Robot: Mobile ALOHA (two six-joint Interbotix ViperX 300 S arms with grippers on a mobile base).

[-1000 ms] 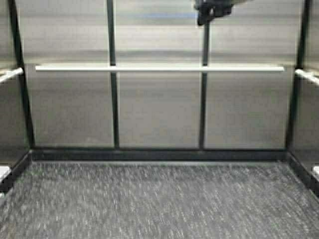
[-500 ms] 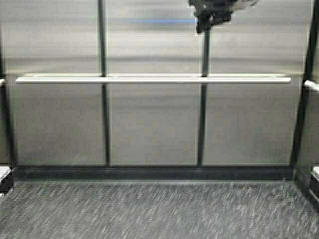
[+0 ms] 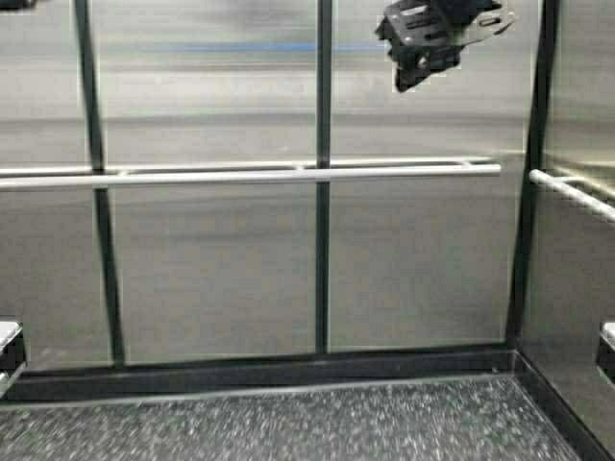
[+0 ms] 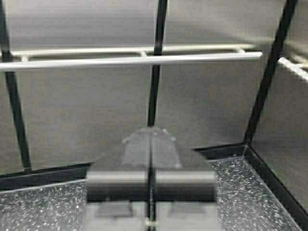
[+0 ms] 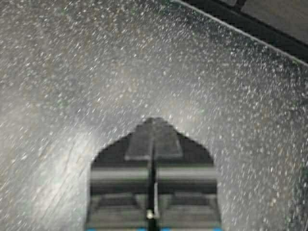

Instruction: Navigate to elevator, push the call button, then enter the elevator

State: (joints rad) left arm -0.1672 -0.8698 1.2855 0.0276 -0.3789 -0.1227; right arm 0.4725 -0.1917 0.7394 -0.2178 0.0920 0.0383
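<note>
Already inside the elevator cabin: speckled floor (image 3: 288, 423) at 6 o'clock, left gripper (image 4: 151, 144) and right gripper (image 5: 153, 132) both held high with fingers pressed together, holding nothing, the right one aimed down at the floor. Beyond, steel back wall (image 3: 211, 269) at 12 o'clock with tubular handrail (image 3: 250, 176) across it, side-wall rail (image 3: 572, 192) at 3 o'clock; call button not in view. Judgement: finishing well means creeping straight, stopping short of the handrail, minding the right wall.
</note>
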